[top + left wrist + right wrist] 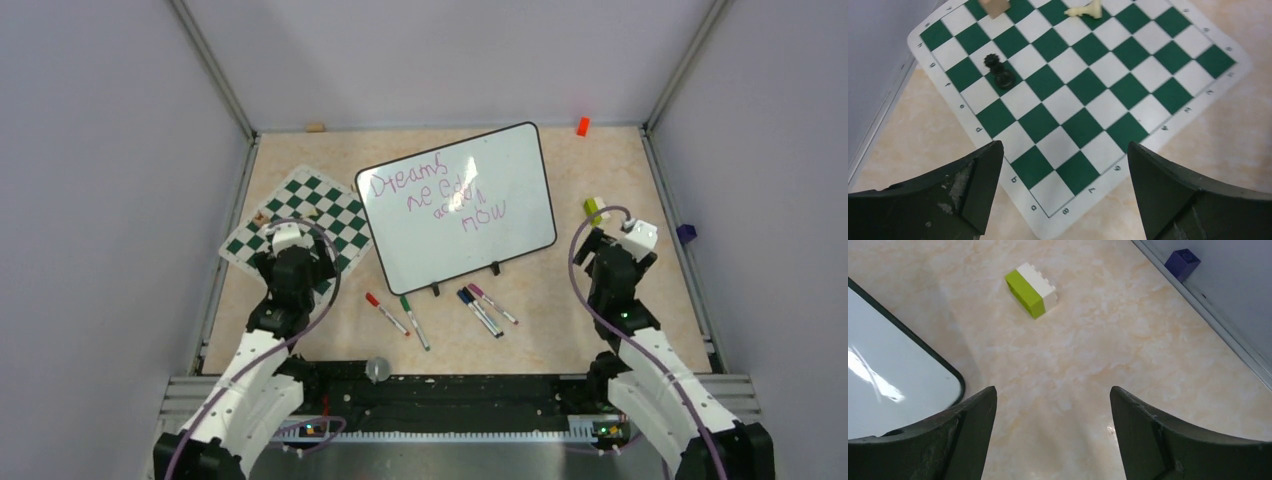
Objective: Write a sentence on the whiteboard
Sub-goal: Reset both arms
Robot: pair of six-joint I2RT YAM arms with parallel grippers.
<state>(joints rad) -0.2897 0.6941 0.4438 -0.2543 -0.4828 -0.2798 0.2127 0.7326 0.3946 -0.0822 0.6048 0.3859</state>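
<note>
The whiteboard (520, 180) lies at the centre of the tabletop (640, 160), skewed a little, its two small feet toward 6 o'clock. The sentence (438, 195) fills its upper left part in purple-pink marker: a few slanted lines, the first word reading "Dreams", the last looking like "now"; the words between are too rough to read with confidence.

The left gripper (1063, 149) hovers over the chess mat (345, 215) at 9 o'clock from the board, jaws wide apart with nothing between them. The right gripper (1053, 391) hovers at 3 o'clock from the board, just off its corner and near a green-and-white brick (1031, 290); its jaws are also apart and empty.

Five pens lie on the tabletop at 6 o'clock from the board: a red marker (386, 313), a green marker (414, 321), two dark markers (478, 311) and a purple marker (492, 303).

With lettering on the board and no pen in either gripper, the writing step looks finished or nearly so. If more words are wanted, the next move calls for reaching to 6 o'clock, closing on the purple marker along its barrel, and bringing its tip to the bare area of the board toward 5 o'clock. Whether it is capped cannot be told.
</note>
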